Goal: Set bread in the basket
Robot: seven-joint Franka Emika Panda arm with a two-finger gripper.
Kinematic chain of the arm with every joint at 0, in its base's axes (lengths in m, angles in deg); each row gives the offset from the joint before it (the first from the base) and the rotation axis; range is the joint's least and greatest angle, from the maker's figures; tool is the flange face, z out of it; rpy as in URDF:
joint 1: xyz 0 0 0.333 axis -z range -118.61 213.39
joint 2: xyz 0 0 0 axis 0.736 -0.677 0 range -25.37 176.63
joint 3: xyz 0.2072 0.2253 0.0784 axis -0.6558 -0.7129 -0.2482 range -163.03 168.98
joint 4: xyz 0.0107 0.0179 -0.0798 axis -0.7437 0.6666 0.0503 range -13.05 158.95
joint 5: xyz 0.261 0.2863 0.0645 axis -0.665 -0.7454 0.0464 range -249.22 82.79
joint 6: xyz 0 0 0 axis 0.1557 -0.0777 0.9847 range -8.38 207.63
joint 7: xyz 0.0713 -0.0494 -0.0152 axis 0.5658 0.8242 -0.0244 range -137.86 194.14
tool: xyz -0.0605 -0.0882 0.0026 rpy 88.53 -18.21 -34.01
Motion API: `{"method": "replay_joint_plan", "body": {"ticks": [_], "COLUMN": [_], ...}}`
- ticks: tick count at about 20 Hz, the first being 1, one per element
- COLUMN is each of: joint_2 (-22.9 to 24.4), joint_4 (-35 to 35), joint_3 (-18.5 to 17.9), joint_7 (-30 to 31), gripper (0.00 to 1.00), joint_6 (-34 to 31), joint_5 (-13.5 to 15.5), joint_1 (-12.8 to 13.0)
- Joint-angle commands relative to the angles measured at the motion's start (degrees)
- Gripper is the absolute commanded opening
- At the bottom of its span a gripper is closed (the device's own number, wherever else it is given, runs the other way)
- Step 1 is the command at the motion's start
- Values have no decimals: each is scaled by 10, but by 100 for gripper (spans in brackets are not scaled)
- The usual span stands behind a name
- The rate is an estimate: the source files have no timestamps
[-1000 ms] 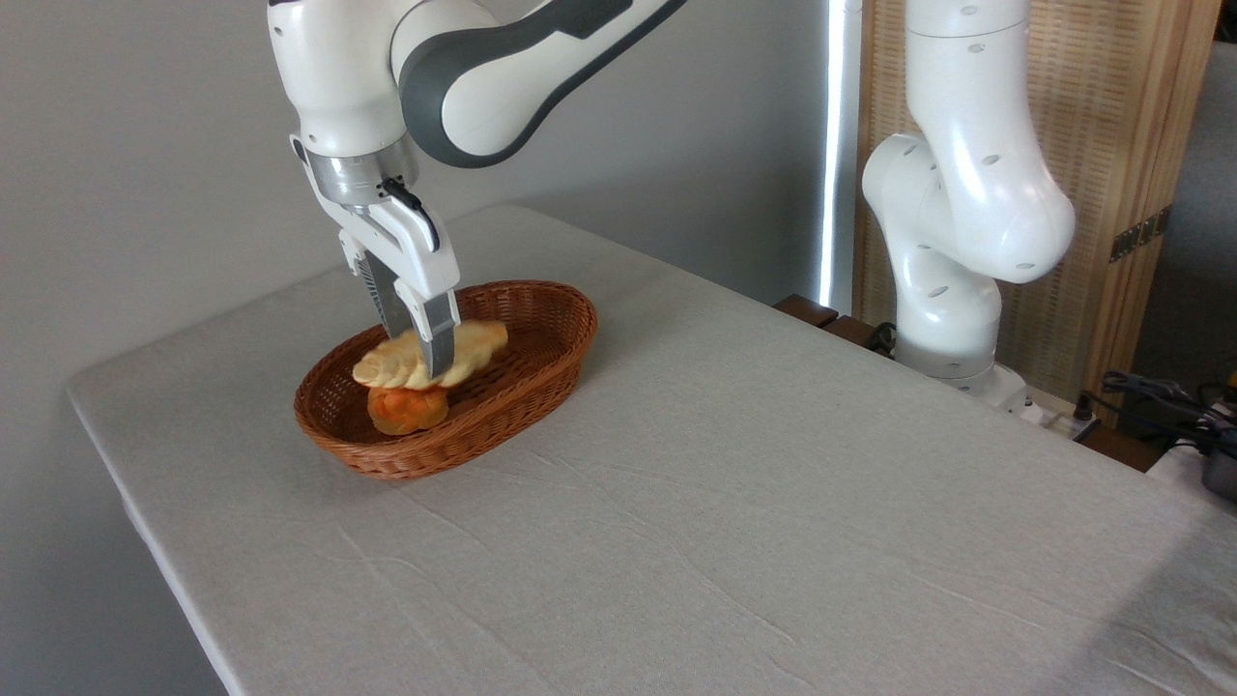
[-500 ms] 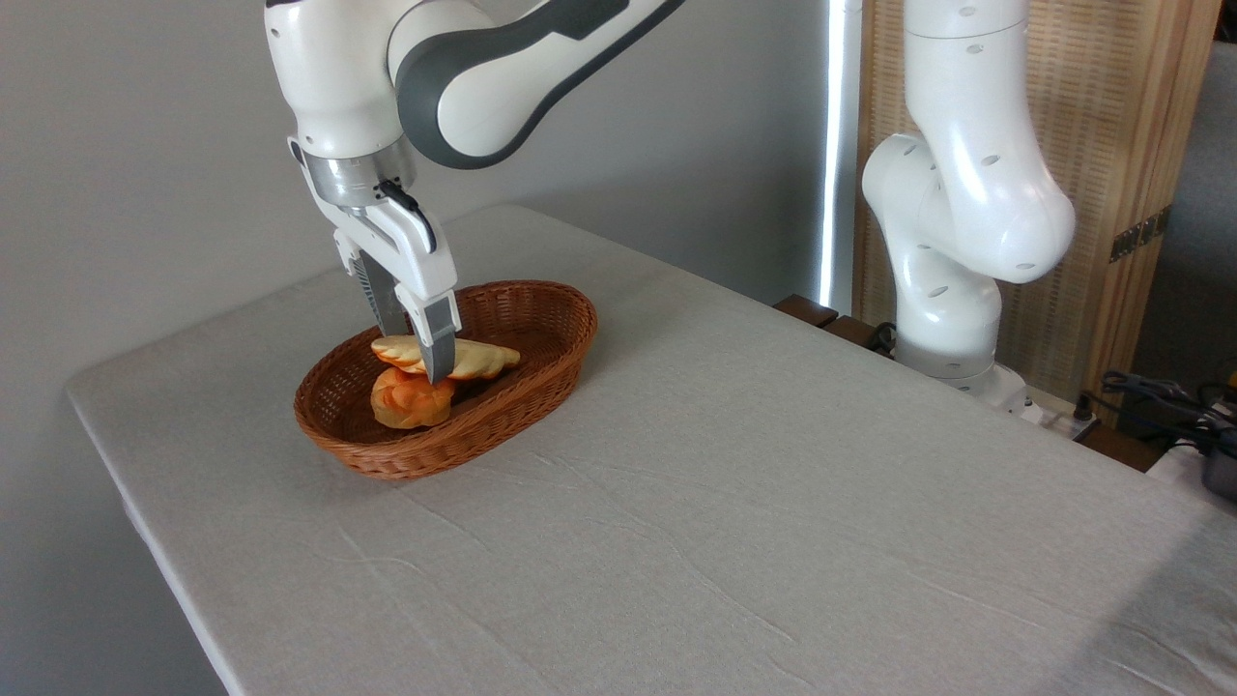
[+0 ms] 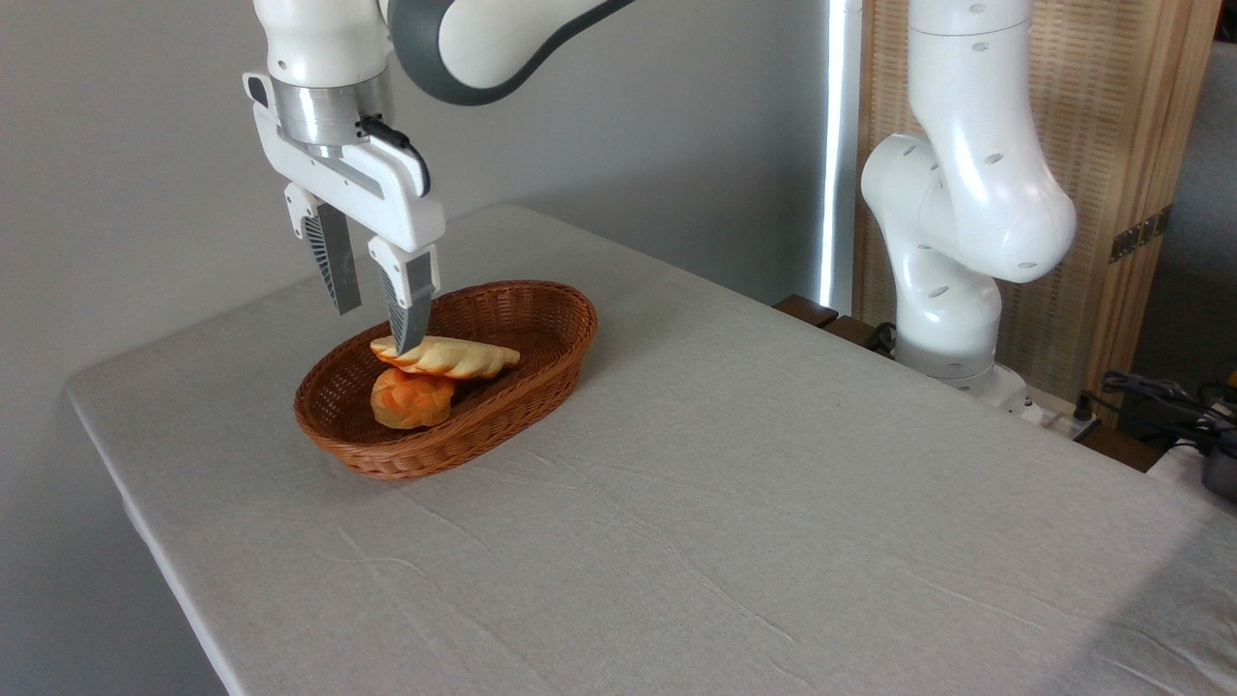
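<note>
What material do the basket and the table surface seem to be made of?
The basket looks like woven wicker or rattan, reddish-brown with a slight sheen: crossing strands and a braided rim show. The table seems covered with matte pale grey cloth, judging by the soft creases; what lies beneath is hidden.

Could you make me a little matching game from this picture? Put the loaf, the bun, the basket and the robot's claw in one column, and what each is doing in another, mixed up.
Things:
1. loaf
2. bun
3. basket
4. gripper

States:
A. open, holding nothing, above the basket
B. sits on the table, holds both breads
C. lies in the basket, resting on top of the other bread
D. orange, in the basket, partly under the other bread

Pairs: 1-C, 2-D, 3-B, 4-A
</note>
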Motion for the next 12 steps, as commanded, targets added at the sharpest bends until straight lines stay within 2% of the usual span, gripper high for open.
{"method": "replay_joint_plan", "body": {"ticks": [1,3,5,6,8,12], "joint_2": [15,15,15,15,13,10], "joint_4": [-10,-9,-9,-9,-9,-9], "joint_3": [-67,-97,-116,-121,-124,-124], "joint_7": [-27,-72,-128,-155,-172,-189], "gripper": [100,100,100,100,100,100], "joint_6": [-35,-48,-89,-98,-101,-99], "joint_5": [-7,-8,-11,-24,-42,-46], "joint_1": [2,2,2,1,1,1]}}
